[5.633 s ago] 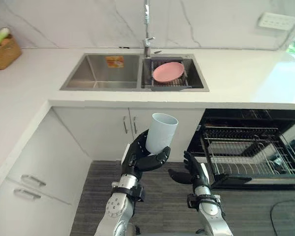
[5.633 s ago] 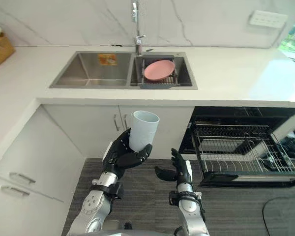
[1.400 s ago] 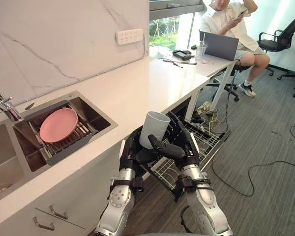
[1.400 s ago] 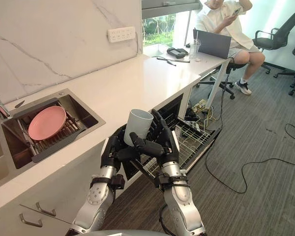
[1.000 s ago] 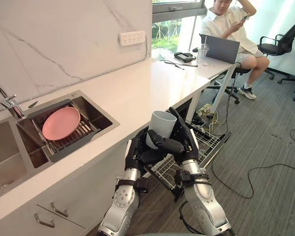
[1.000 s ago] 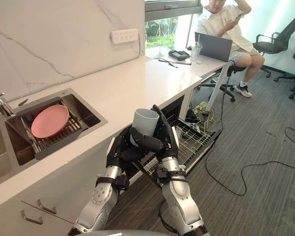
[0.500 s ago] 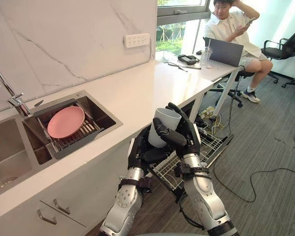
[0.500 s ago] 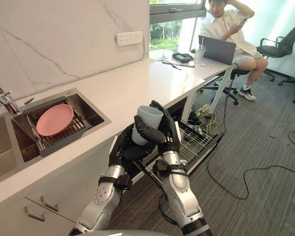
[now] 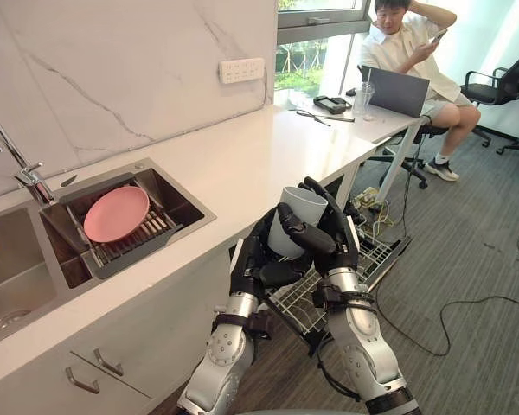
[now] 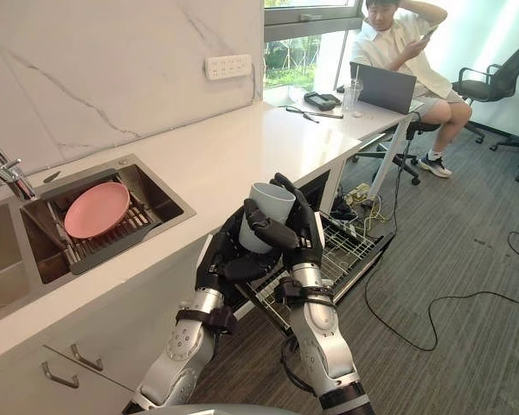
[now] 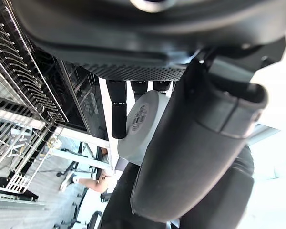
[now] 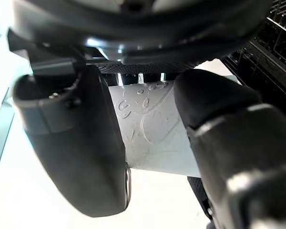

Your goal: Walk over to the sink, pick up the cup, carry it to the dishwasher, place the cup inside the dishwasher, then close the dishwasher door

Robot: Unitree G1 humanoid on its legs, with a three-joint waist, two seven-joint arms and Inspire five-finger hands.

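Observation:
A pale blue-grey cup [image 9: 299,214] stands upright in the air in front of the counter edge, held by both hands. My left hand [image 9: 258,264] cradles its lower left side, thumb curled under it. My right hand [image 9: 336,240] wraps round it from the right, thumb across the front. In the right wrist view the cup [image 12: 152,138] sits between thumb and fingers; the left wrist view shows its base [image 11: 144,125]. The dishwasher's wire rack [image 9: 374,256] is pulled out just below and to the right of the hands.
The white counter [image 9: 242,164] runs along the left, with a sink [image 9: 169,203] holding a pink plate [image 9: 116,213] on a drain rack. A person [image 9: 406,43] sits at a desk with a laptop [image 9: 398,91] at the back right. Cables [image 9: 467,303] lie on the grey floor.
The view has swung from the sink to the dishwasher side. My right hand has joined the left on the cup and tightened round it; the cup has drifted slightly right.

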